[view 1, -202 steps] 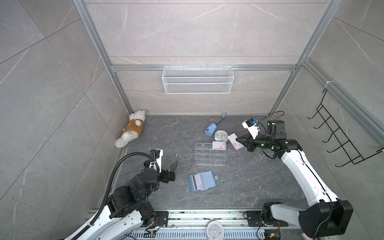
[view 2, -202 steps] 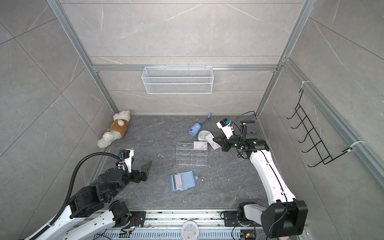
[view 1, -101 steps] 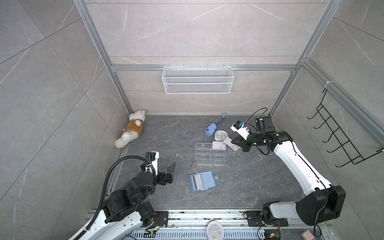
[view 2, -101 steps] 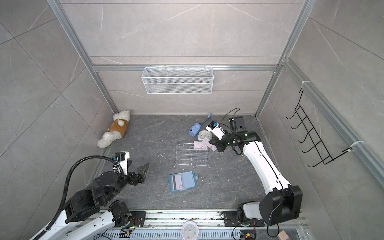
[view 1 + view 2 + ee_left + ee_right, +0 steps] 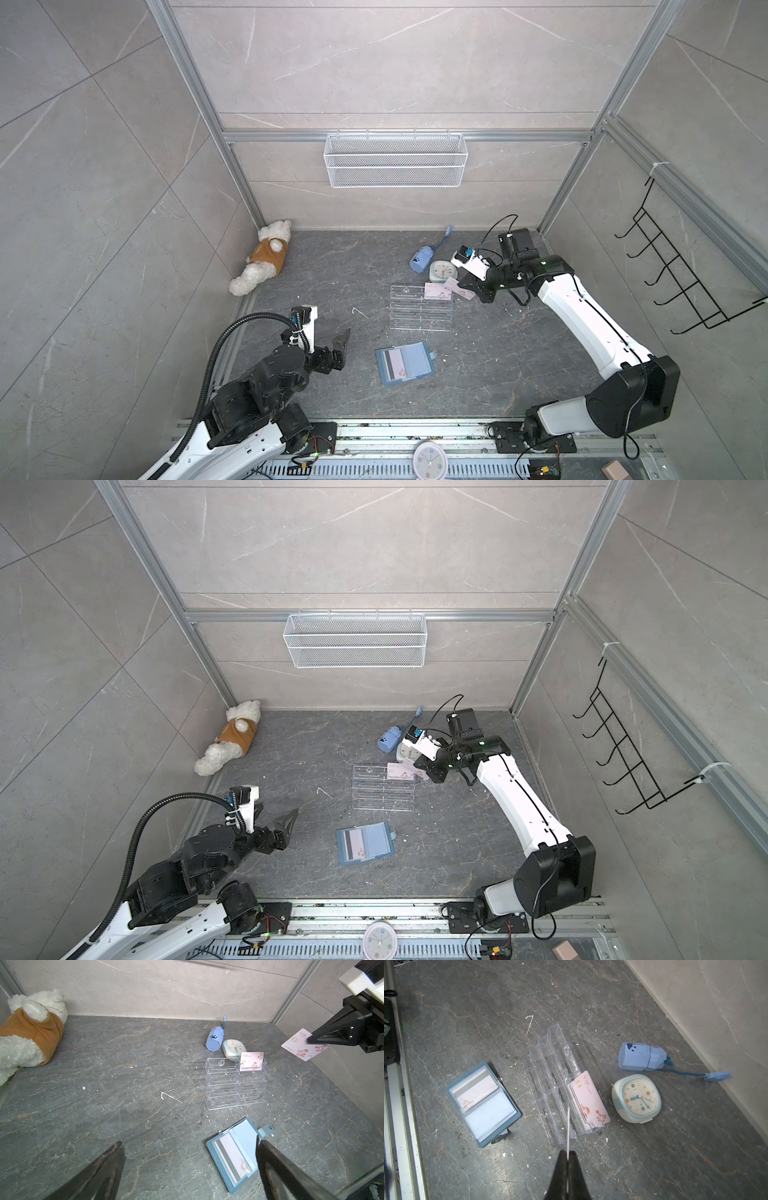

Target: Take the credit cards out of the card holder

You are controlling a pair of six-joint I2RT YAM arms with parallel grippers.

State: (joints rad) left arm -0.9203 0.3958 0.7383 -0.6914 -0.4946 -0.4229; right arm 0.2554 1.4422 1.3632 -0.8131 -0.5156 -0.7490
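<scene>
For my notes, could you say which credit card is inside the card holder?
The stripe-up credit card; the others are in the acrylic rack and the right gripper.

The card holder is dusty blue. Its sleeved card is pale pink with a grey stripe. The racked card is pink with red blossoms. The clock is mint, white-faced. The desk is dark grey, veined.

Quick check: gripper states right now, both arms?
Left gripper: open, holding nothing.
Right gripper: closed, pinching a credit card by its edge.
</scene>
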